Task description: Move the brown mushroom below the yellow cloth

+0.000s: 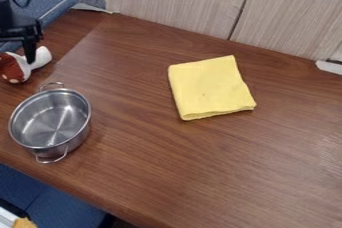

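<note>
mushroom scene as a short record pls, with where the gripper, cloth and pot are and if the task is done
mushroom: on its side at the left edge, white stem pointing right
gripper: right at the mushroom; grip unclear
cloth: yellow, folded, flat, right of the pot
pot: metal, two handles, near the front edge of the table
task: not done, mushroom away from the cloth

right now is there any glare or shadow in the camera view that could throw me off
In the camera view, bright glare streaks inside the metal pot; same view, a faint pale sheen on the wooden table toward the right edge; same view, the yellow cloth evenly lit, without glare.
</note>
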`<state>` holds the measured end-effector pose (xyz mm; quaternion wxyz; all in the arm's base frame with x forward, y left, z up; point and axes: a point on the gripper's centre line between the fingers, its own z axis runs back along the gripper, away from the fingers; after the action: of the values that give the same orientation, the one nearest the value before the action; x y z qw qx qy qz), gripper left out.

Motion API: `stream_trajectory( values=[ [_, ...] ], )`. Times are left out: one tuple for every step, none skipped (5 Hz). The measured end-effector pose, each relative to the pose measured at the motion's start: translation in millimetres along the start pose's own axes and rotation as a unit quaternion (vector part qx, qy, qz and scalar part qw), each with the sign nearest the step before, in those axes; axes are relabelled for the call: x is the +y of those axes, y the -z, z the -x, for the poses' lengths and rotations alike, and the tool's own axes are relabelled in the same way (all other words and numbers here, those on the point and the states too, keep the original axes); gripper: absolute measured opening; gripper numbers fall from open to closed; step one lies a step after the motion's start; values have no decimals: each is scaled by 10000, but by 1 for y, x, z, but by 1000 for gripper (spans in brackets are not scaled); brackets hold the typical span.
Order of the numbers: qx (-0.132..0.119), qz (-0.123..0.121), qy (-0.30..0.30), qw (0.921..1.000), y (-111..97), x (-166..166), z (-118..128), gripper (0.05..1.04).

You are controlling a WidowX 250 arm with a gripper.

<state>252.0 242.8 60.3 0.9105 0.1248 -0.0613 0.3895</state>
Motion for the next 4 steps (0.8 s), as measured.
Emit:
stream_trajectory(
  values=[
    [231, -31, 9, 9997, 20, -2, 5, 948],
    [155, -93, -33, 9998, 25, -3, 1, 717],
    [111, -72, -51, 9999, 26, -4, 1, 572],
    [135, -50, 17, 9999, 26, -6, 4, 520]
  ],
)
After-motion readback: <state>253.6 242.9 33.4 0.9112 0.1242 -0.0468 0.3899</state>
